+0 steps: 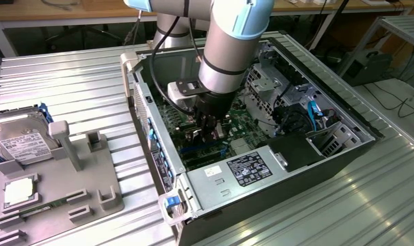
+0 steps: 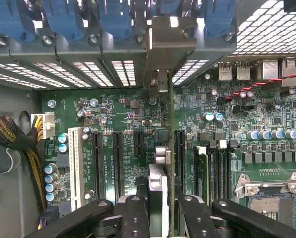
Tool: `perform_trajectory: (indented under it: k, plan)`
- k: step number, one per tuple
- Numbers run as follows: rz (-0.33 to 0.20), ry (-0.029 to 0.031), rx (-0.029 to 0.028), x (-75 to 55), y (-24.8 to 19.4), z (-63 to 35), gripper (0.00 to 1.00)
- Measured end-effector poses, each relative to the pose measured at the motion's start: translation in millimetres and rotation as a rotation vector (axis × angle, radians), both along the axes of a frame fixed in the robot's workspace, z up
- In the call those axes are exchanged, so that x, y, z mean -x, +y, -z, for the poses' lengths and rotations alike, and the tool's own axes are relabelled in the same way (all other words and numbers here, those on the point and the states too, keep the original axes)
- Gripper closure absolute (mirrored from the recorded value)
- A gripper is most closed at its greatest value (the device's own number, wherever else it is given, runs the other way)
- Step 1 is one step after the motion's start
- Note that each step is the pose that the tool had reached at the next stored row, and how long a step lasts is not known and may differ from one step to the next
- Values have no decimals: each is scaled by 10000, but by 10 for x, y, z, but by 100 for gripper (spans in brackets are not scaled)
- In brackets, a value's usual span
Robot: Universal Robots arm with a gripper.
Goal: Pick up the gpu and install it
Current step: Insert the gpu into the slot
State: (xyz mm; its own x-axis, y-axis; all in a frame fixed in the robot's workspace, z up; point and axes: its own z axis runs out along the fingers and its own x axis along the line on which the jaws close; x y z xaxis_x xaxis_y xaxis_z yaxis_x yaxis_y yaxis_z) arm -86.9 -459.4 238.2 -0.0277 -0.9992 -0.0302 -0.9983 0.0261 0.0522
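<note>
The grey-and-blue robot arm reaches down into the open black desktop computer case (image 1: 343,128) lying on its side on the ribbed metal tabletop (image 1: 77,87), and its black jaws (image 1: 210,134) hang low over the green motherboard (image 2: 113,116). In the wrist view the jaws (image 2: 160,208) are clenched on the gpu (image 2: 164,148), a thin flat card seen edge-on, green board with a dark face, running straight ahead from between the fingers (image 2: 133,213) toward the rear wall of the case. Its narrow silver bracket (image 2: 160,54) stands at the far end, against the row of perforated slot covers (image 2: 88,69) and just under the blue retention clips (image 2: 63,20). The card's lower edge appears to lie along a black expansion slot (image 2: 179,158) right beside the jaws, though whether it is seated or merely resting above I cannot tell. The risk, as I judge it, is misalignment: if the edge connector sits slightly off the slot, pressing down could bend the board or damage the slot. The bracket could also catch on the rear frame and leave the card tilted. The grip on such a thin edge could slip under load.
</note>
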Motion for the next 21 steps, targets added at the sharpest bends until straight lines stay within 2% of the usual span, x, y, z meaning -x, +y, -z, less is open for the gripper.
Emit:
perform_trajectory:
  k: [4,7,21]
  plan:
    - [0,-8,-17,-1,2,-8,72]
    - [0,0,-2,0,0,-18,72]
    - [-93,-2,1,0,0,-20,72]
